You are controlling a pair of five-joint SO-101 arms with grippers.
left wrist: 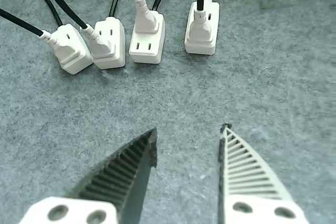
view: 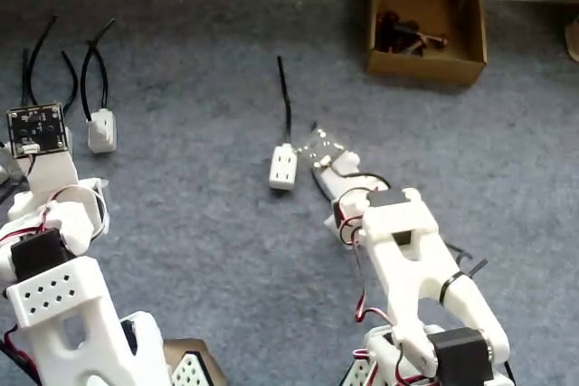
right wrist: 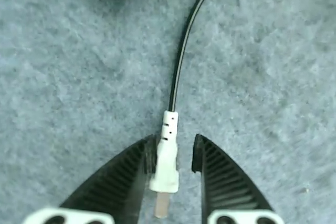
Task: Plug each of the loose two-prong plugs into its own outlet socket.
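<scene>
A white two-prong plug point(right wrist: 165, 163) on a black cord point(right wrist: 181, 61) lies on the grey carpet with its prongs toward the wrist. My right gripper point(right wrist: 174, 137) straddles it, narrowly open: one finger touches the plug body and a thin gap shows at the other. A white outlet socket point(view: 283, 167) with its own black cord lies just beside this gripper point(view: 318, 149). Near the far left, my left gripper point(left wrist: 189, 132) stands open over bare carpet, a short way from a row of several white outlets point(left wrist: 147, 38), each with a plug in it.
A cardboard box point(view: 425, 24) holding small parts sits at the back right. One corded outlet point(view: 102, 130) lies beside the left arm's wrist board point(view: 36, 128). Open carpet stretches between the two arms.
</scene>
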